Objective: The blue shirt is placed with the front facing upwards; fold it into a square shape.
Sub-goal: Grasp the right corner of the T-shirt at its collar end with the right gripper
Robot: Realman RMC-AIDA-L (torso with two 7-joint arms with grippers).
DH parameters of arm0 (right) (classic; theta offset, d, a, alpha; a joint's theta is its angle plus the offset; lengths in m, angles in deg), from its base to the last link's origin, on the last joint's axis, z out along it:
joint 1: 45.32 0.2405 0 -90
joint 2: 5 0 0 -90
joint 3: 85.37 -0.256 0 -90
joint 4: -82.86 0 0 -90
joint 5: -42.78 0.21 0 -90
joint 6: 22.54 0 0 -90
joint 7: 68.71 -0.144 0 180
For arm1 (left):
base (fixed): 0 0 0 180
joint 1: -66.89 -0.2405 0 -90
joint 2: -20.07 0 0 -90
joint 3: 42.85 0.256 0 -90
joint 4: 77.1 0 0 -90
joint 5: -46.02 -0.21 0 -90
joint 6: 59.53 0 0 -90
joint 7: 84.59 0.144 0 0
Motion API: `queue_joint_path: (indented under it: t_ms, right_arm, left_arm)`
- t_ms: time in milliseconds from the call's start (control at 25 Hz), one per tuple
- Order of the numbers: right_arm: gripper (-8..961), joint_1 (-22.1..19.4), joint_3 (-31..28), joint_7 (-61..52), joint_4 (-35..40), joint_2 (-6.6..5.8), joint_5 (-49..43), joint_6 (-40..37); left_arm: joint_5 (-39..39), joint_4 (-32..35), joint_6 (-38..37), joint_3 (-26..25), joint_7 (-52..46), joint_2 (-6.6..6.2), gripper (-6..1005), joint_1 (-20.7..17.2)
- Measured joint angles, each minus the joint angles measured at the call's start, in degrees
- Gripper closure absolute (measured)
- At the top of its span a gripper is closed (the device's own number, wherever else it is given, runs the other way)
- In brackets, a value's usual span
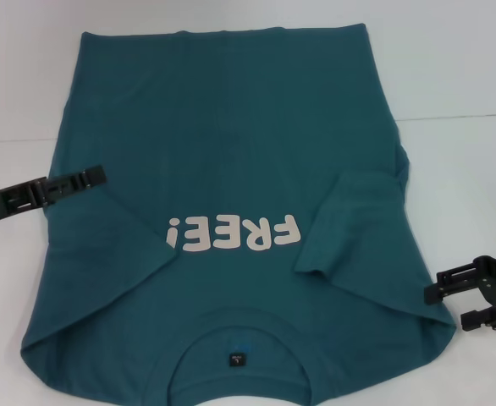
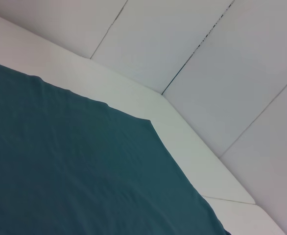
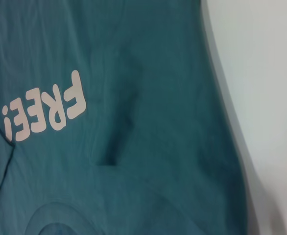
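On the white bench (image 1: 468, 76): blue shirt (image 1: 223, 152), front up, collar nearest the robot, both sleeves folded inward on either side of the "FREE!" print (image 1: 235, 234). Left claw (image 1: 91, 178) at the shirt's left edge, right claw (image 1: 451, 300) beside its right edge; the right one is open, finger spread cannot be told for the left.

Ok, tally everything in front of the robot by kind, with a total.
Blue shirt: 1
Grippers: 2, the left gripper over the shirt's edge, the right gripper beside its near corner
White table: 1
Total: 4
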Motion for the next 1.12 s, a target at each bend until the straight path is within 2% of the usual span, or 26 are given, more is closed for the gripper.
queue_joint_path:
  t_ms: [600, 1120]
  right_arm:
    - [146, 0.35, 0.11, -0.05, -1.99, 0.41, -0.09, 1.9]
    - [146, 0.06, 0.48, -0.05, -3.4, 0.51, -0.15, 3.46]
  left_arm:
    - [-0.01, 0.1, 1.09, -0.01, 0.06, 0.07, 209, 0.06]
    - [-0.01, 0.08, 1.79, 0.0, 0.15, 0.43, 210, 0.06]
